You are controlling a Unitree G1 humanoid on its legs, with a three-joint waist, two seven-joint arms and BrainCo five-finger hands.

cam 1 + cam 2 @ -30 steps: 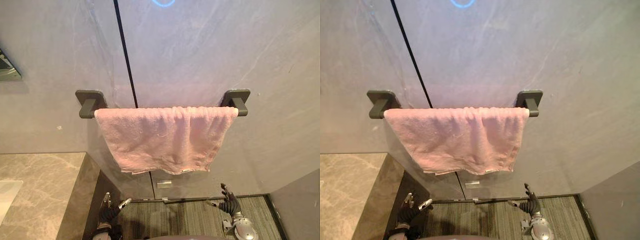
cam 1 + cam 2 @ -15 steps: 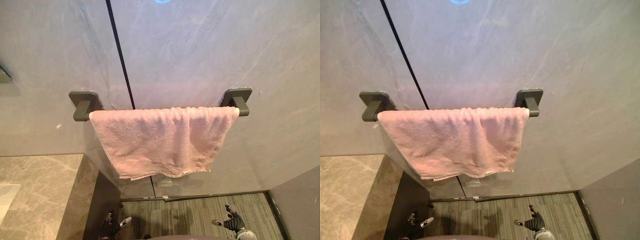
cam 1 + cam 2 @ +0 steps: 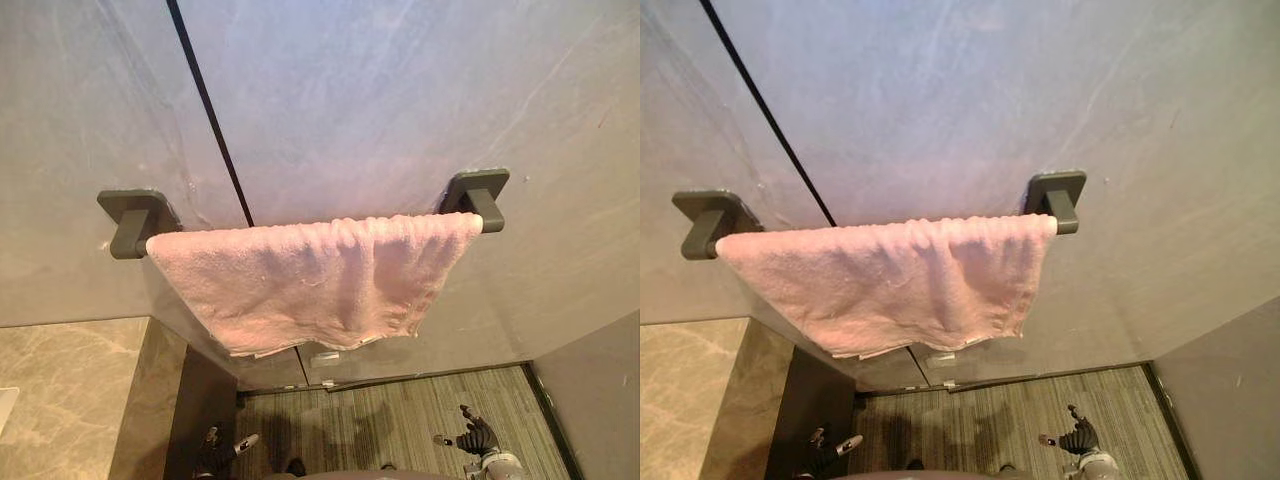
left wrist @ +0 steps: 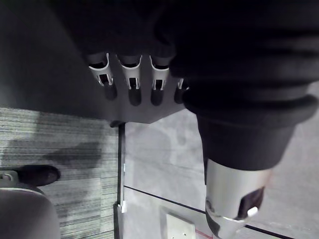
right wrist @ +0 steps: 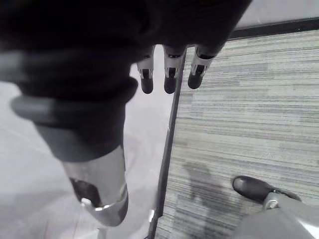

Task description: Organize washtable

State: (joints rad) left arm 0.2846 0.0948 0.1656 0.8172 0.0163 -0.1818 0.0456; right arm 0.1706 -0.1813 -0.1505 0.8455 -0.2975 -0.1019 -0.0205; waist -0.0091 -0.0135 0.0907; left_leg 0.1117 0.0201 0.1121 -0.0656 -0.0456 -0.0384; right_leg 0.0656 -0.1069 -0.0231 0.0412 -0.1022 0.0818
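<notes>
Your view tipped downward over the last second, so the whole scene shifted, while both hands sat lower in it. You had the left hand [image 4: 130,69] and right hand [image 3: 474,438] hanging above the striped grey carpet floor [image 3: 390,420], fingers straight and apart, holding nothing. The pink terry towel [image 3: 310,285] hung rumpled between two dark, blocky brackets [image 3: 478,195] on the grey veined stone wall [image 3: 380,100], up beside the beige marbled surface [image 3: 70,400].

Pink towel [image 3: 310,285], dark grey brackets [image 3: 478,195], grey veined wall [image 3: 400,90], perhaps striped grey carpet [image 3: 400,420].
</notes>
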